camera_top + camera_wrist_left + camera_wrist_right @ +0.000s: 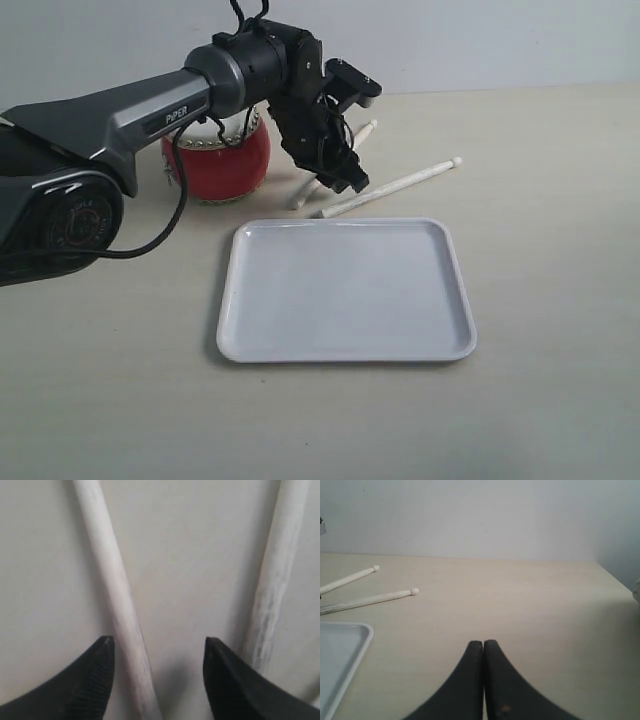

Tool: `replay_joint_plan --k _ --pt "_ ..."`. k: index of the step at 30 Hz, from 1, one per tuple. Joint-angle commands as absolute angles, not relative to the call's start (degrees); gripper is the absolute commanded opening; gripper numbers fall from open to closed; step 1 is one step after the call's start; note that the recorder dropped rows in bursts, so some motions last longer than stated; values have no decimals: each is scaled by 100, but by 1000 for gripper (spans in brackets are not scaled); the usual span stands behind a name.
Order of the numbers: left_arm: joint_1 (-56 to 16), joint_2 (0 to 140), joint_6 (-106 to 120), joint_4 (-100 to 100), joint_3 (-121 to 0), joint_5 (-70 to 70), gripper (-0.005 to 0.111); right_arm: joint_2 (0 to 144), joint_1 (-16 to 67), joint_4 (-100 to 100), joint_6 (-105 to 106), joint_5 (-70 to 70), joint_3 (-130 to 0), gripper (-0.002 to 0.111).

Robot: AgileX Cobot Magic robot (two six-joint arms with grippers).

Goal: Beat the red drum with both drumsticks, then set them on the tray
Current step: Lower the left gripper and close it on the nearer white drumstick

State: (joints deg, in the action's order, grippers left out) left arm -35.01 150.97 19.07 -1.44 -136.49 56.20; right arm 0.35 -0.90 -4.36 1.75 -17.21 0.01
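Observation:
The red drum stands at the back left, partly behind the left arm. Two pale drumsticks lie on the table just beyond the white tray: one runs toward the right, the other is mostly hidden under the left gripper. In the left wrist view the left gripper is open low over the table, with one drumstick between its jaws near one finger and the other drumstick outside them. The right gripper is shut and empty, away from the sticks.
The left arm reaches in from the left over the drum. A black cable hangs beside the drum. Bare beige table lies right of the tray.

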Motion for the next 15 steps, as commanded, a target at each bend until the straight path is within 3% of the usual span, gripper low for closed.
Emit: replay_joint_plan --k 1,15 --pt "-3505 15082 1840 -77 -13677 5606 53 0 -100 -441 180 -1627 0 0" --pt "-3380 15202 1471 218 -13677 5744 53 0 -102 -451 180 -1627 0 0"
